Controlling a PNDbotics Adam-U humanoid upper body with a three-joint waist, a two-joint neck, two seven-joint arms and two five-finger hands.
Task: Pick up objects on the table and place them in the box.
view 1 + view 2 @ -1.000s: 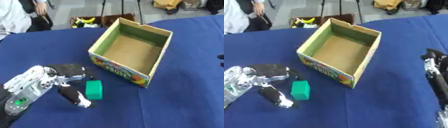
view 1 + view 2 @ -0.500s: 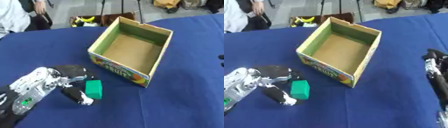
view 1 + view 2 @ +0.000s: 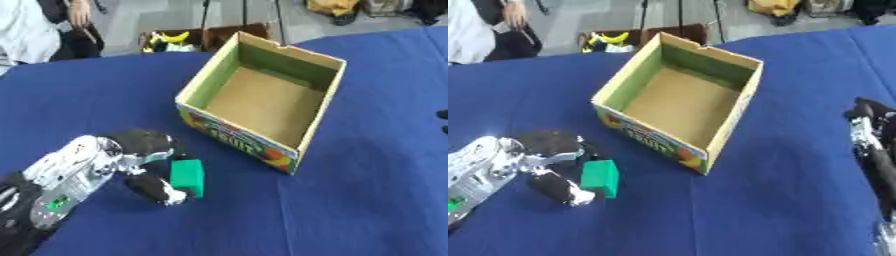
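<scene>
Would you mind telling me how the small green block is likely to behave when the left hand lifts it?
The green block looks flat-faced and boxy, so it probably won't roll. It appears rigid and small, likely light. The left hand brackets it between thumb and fingers; smooth faces might slip.

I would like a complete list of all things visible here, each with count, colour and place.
box: one, cardboard, green inside walls, printed front, open and empty, centre of table.
green block: one, green, on the table left of the box, at the left robot hand.
table: one, blue cloth, fills the view.
carton: one, brown, on the floor beyond the table, yellow things inside.
person: one, white top, far left edge.
left robot hand: one, black and silver, lower left, fingers curled beside the block.
right robot hand: one, black, right edge, idle.
</scene>
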